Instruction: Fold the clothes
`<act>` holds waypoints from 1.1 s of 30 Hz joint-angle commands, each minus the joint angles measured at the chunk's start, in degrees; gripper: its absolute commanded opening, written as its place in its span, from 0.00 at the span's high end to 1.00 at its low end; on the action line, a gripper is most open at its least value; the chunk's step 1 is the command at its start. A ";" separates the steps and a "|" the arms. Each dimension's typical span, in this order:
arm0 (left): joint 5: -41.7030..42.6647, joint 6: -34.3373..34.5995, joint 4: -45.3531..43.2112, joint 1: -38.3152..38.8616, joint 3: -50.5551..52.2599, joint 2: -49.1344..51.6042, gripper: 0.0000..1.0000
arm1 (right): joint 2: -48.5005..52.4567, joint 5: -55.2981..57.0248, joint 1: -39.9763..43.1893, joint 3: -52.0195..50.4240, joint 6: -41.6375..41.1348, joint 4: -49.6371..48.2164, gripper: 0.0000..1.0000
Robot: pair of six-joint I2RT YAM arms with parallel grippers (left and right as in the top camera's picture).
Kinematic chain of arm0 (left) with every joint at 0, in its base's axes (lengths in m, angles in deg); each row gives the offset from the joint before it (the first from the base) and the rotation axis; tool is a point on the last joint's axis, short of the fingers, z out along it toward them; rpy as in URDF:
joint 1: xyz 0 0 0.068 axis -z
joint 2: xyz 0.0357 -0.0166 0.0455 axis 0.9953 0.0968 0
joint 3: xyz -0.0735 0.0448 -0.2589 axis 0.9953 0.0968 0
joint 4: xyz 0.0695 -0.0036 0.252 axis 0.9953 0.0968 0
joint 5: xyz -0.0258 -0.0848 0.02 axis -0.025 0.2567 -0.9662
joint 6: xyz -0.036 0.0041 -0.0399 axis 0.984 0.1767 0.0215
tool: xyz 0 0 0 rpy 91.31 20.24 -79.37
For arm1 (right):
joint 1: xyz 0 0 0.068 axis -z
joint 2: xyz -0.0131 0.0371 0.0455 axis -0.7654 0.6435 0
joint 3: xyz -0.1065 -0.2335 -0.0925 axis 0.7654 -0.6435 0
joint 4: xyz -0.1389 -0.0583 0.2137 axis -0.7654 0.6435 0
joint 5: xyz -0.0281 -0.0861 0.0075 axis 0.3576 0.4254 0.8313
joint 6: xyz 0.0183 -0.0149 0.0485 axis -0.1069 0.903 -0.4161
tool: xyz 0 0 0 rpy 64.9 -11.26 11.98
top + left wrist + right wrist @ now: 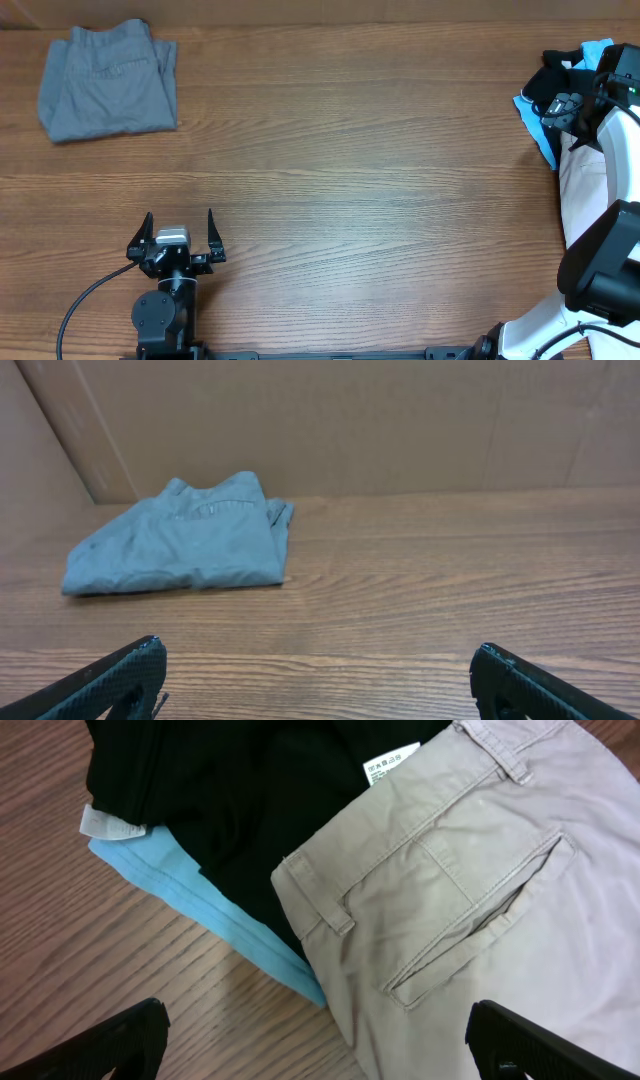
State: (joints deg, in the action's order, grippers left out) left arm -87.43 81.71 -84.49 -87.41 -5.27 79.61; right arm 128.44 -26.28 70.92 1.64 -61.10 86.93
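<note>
four garments sit on the wood-grain table (350, 150). one is a pair of grey pants (108, 80), already folded into a chunky rectangle at the table's far left corner, back pocket up. the other three are unfolded and heaped at the table's right edge:
- one pair of beige pants (480, 870), smooth woven twill with a slit back pocket and belt loops
- one black garment (250, 800), soft and rumpled
- one light blue garment (200, 905), its stitched hem poking out from underneath

two small white labels too, one (392, 762) by the beige waistband and one (100, 822) at the black piece's edge.

two grippers. the left gripper (180, 214) sits by the table's near edge, left of middle, fingers spread wide with nothing in them. the right gripper (315, 1010) hangs over the heap at the table's right edge, its black fingers also wide apart, gripping nothing.
</note>
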 commanded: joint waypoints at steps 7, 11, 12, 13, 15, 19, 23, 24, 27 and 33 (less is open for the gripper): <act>-0.52 0.76 -0.17 0.39 0.20 -0.63 0.00 | -0.85 0.13 0.00 0.24 0.33 -0.74 0.00; -0.52 0.76 -0.17 0.39 0.20 -0.63 0.00 | -0.85 0.13 0.00 0.24 0.33 -0.68 0.00; -0.52 0.76 -0.17 0.39 0.20 -0.63 0.00 | -0.85 0.13 0.00 0.24 0.33 -0.66 0.00; -0.52 0.76 -0.17 0.39 0.20 -0.63 0.00 | -0.85 0.15 0.00 0.24 0.33 -0.59 0.00; -0.52 0.76 -0.17 0.39 0.20 -0.63 0.00 | -0.85 0.13 0.00 0.24 0.33 -0.46 0.00; -0.52 0.76 -0.17 0.39 0.20 -0.63 0.00 | -0.85 0.13 0.00 0.24 0.33 -0.35 0.00; -0.52 0.76 -0.17 0.39 0.20 -0.63 0.00 | -0.85 0.17 0.00 0.24 0.35 -0.52 0.00; -0.52 0.76 -0.17 0.39 0.20 -0.63 0.00 | -0.85 0.17 0.00 0.24 0.35 -0.55 0.00; -0.52 0.76 -0.17 0.39 0.20 -0.63 0.00 | -0.85 0.20 0.00 0.24 0.35 -0.68 0.00; -0.52 0.76 -0.17 0.39 0.20 -0.61 0.00 | -0.85 0.35 0.00 0.24 0.35 -1.16 0.00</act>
State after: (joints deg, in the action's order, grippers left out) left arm -87.43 81.71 -84.49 -87.41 -5.27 79.61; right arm 128.44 -26.25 70.92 1.64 -61.12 86.36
